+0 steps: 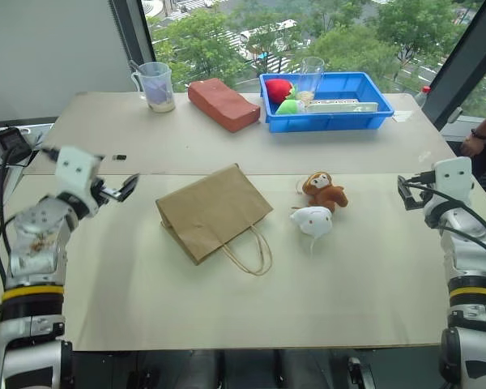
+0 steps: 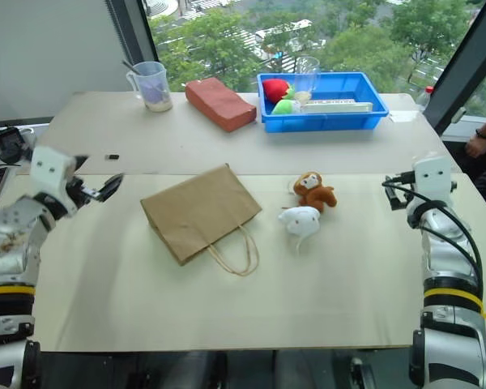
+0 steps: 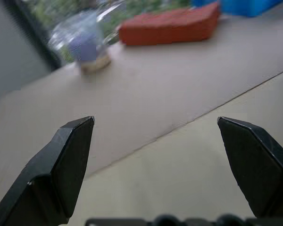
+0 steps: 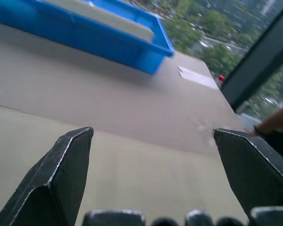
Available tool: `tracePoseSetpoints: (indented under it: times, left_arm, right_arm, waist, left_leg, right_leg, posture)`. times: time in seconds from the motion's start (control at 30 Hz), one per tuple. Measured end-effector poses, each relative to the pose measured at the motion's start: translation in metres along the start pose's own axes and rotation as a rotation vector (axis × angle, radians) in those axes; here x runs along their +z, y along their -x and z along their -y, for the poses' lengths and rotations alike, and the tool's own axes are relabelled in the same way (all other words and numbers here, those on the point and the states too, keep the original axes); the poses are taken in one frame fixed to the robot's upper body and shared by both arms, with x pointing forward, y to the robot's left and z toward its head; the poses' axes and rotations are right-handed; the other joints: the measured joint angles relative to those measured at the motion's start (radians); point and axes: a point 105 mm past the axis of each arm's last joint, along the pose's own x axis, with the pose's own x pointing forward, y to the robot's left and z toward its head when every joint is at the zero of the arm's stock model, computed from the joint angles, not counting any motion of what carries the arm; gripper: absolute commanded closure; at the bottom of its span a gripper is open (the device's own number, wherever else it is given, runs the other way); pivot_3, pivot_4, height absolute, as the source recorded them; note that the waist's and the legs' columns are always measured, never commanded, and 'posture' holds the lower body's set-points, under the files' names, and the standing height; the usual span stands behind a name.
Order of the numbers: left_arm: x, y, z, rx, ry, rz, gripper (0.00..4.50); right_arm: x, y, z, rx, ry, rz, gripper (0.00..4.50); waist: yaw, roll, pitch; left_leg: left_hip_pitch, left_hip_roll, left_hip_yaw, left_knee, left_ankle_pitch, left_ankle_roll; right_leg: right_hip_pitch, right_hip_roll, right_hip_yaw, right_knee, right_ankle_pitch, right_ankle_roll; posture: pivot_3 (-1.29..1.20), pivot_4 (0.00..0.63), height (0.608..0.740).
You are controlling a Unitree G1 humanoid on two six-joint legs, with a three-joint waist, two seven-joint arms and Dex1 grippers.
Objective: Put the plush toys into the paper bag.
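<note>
Paper bag (image 1: 213, 210) lies flat at table (image 1: 227, 308) centre, handles toward 5 o'clock; brown monkey (image 1: 324, 191) sits just at 3 o'clock of it, white plush (image 1: 312, 220) touching the monkey at its 7 o'clock. L gripper (image 1: 117, 191) hovers at 9 o'clock of bag, R gripper (image 1: 407, 193) at 3 o'clock of toys, both w/ jaws spread wide, nothing held. Far side: blue bin (image 1: 340, 120) w/ red + green soft items at 12–1 o'clock, reddish block (image 1: 222, 104) at 12, measuring cup (image 1: 155, 86) at 11.
</note>
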Motion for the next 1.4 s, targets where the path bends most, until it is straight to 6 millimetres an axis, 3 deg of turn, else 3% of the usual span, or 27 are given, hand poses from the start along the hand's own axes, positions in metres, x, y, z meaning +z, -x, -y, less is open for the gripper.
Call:
tracePoseSetpoints:
  times: [0.1,0.13,0.27,0.4,0.6,0.87,1.17,1.4]
  left_arm:
    - [0.031,-0.012,0.027,-0.190,-0.045,0.061,0.03]
    - [0.041,-0.016,0.046,-0.306,-0.074,0.073,0.03]
    - [0.045,-0.018,0.101,-0.607,-0.148,0.069,0.03]
    - [0.036,-0.016,0.141,-0.820,-0.272,0.064,0.03]
    - [0.019,-0.008,0.181,-1.064,-0.444,0.098,0.03]
    - [0.000,-0.010,0.203,-1.160,-0.460,0.127,0.03]
    - [-0.010,-0.020,0.228,-1.194,-0.477,0.137,0.03]
    - [-0.005,-0.033,0.248,-1.166,-0.494,0.160,0.03]
  right_arm:
    - [0.033,0.003,-0.012,0.120,-0.033,0.083,0.00]
    - [0.049,0.008,-0.024,0.198,-0.050,0.127,0.00]
    - [0.073,0.030,-0.062,0.426,-0.096,0.185,0.00]
    - [0.067,0.066,-0.110,0.701,-0.083,0.125,0.00]
    - [0.062,0.105,-0.144,0.898,-0.110,0.075,0.00]
    - [0.050,0.133,-0.164,0.990,-0.060,0.013,0.00]
    - [0.042,0.136,-0.170,0.988,-0.050,0.000,0.00]
    - [0.035,0.138,-0.168,0.967,-0.050,-0.008,0.00]
  waist:
    - [-0.001,0.000,0.000]
    - [-0.001,0.000,0.000]
    - [0.000,0.000,0.000]
    - [0.003,0.000,0.000]
    - [0.008,-0.001,0.000]
    - [0.009,-0.001,0.000]
    - [0.018,-0.001,0.000]
    - [0.027,-0.001,0.000]
  left_leg:
    - [0.000,0.001,0.000,0.000,0.000,0.000]
    - [0.000,0.002,0.000,0.000,0.000,0.000]
    - [0.000,0.002,0.000,-0.001,-0.001,0.001]
    - [-0.001,0.002,0.001,0.002,-0.001,0.002]
    - [-0.001,0.001,0.002,0.006,-0.002,0.003]
    - [0.002,0.001,0.002,0.006,-0.002,0.003]
    - [0.002,0.001,0.001,0.007,-0.002,0.004]
    - [0.004,0.001,0.000,0.007,-0.002,0.004]
  right_leg:
    - [0.000,0.002,0.000,0.000,0.000,0.000]
    - [0.000,0.002,0.000,0.000,0.000,0.000]
    - [0.000,0.003,-0.001,-0.001,0.000,0.000]
    - [0.000,0.003,-0.001,-0.001,0.000,0.000]
    - [0.002,0.002,0.000,-0.006,0.000,0.000]
    - [0.005,0.003,-0.001,-0.007,0.000,0.000]
    - [0.007,0.002,-0.001,-0.009,0.000,0.000]
    - [0.011,0.002,-0.002,-0.011,0.000,0.001]
  posture:
    - [0.00,0.150,0.740]
    - [0.00,0.150,0.740]
    - [0.00,0.150,0.740]
    - [0.00,0.150,0.740]
    - [0.00,0.150,0.740]
    - [0.00,0.150,0.740]
    - [0.00,0.150,0.740]
    - [0.00,0.150,0.740]
